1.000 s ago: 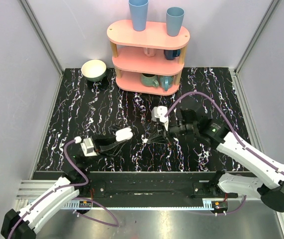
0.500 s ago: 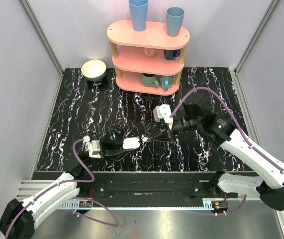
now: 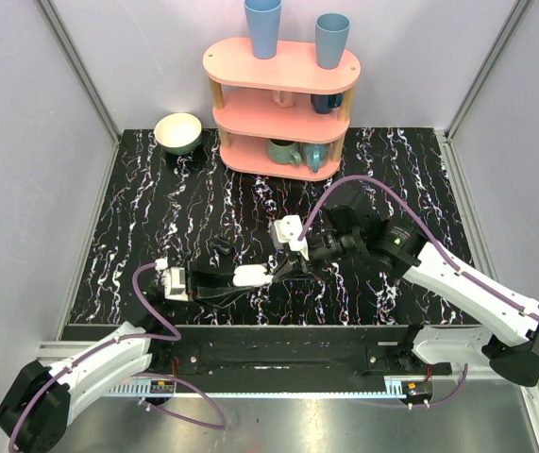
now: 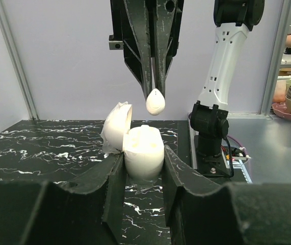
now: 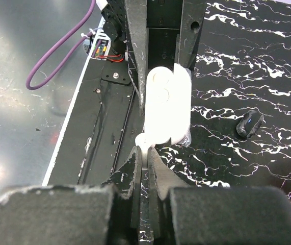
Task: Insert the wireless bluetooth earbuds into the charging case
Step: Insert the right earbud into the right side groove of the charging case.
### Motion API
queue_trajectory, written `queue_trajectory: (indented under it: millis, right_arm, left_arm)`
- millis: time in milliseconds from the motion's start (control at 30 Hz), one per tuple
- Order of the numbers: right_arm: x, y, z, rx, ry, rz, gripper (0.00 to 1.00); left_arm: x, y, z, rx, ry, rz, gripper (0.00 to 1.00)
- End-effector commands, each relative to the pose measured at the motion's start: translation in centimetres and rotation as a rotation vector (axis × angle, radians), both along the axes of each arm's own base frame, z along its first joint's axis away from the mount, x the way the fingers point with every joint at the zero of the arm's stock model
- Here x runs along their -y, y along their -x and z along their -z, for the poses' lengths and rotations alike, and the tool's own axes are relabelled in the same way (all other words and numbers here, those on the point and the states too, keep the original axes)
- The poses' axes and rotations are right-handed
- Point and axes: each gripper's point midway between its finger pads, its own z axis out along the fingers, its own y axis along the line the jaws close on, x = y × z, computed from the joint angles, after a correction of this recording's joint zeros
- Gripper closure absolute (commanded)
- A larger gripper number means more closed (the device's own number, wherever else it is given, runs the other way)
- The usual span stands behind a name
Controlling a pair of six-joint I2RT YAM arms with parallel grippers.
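Note:
My left gripper is shut on the white charging case, held well above the table. In the left wrist view the case sits between the fingers with its lid open to the left. My right gripper is shut on one white earbud, which hangs just above the open case and is apart from it. In the right wrist view the earbud is pinched at my fingertips, right at the near end of the case. The other earbud is not visible.
A pink three-tier shelf with blue cups and mugs stands at the back. A pale bowl sits at the back left. A small dark object lies on the black marbled table behind the case.
My left gripper carried the case right and nearer. My right gripper swung left with the earbud until it came over the open case.

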Motion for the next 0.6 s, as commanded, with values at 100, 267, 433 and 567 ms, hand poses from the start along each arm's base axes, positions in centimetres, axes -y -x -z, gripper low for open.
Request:
queue_trajectory:
  millis: [100,267,433,567]
  right_arm:
    - [-1.0,-0.4,-2.1,0.066,-0.052,-0.007,0.96]
    - [-1.5,-0.3,-2.2,0.062,-0.059,-0.014,0.96]
    - [-2.2,-0.6,-2.2,0.075,-0.068,-0.007,0.96]
    - [-2.4,-0.9,-2.3,0.082,-0.066,0.004,0.96]
  left_arm:
    - [-0.3,1.3,-0.9,0.067,0.033,0.042,1.0]
    - [-0.2,1.2,-0.9,0.061,0.032,0.039,1.0]
    - [-0.2,1.1,-0.7,0.051,0.025,0.039,1.0]
    - [-0.2,1.0,-0.6,0.048,0.022,0.038,1.0]
